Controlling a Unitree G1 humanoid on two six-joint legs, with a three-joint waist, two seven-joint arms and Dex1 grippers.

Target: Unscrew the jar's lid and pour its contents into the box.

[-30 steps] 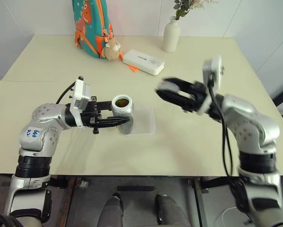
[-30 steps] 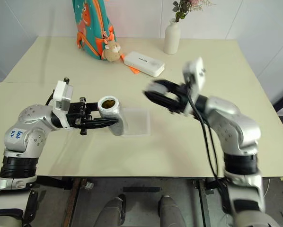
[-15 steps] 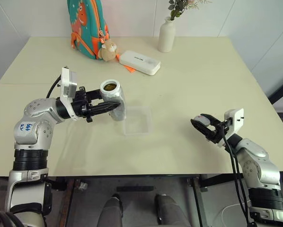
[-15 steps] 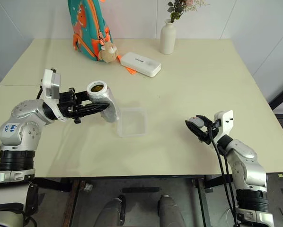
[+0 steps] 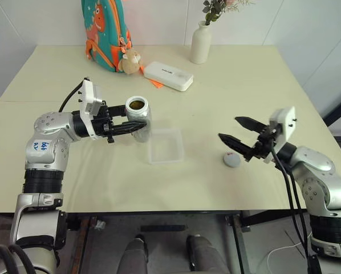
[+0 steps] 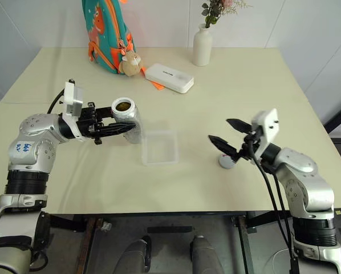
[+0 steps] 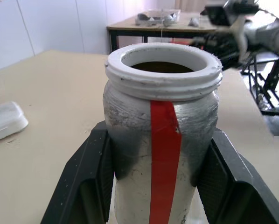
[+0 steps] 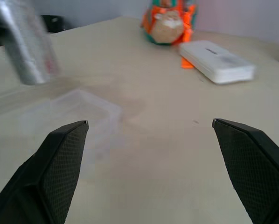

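left claw (image 5: 135,128) clamped on the jar (image 5: 138,119) mid-body, upright, open-mouthed, beside the box (image 5: 165,145). rigid, light, probably slick plastic; that side grip suits tipping. right claw (image 5: 242,137) spread wide, empty, over the lid (image 5: 231,160) on the tabletop (image 5: 227,85).

Right claw (image 8: 149,154) spread wide over the beige tabletop (image 8: 167,140); clear plastic square box (image 8: 79,112) ahead, silvery cylindrical jar (image 8: 25,44) beyond it, white oblong case (image 8: 217,61) farther back.
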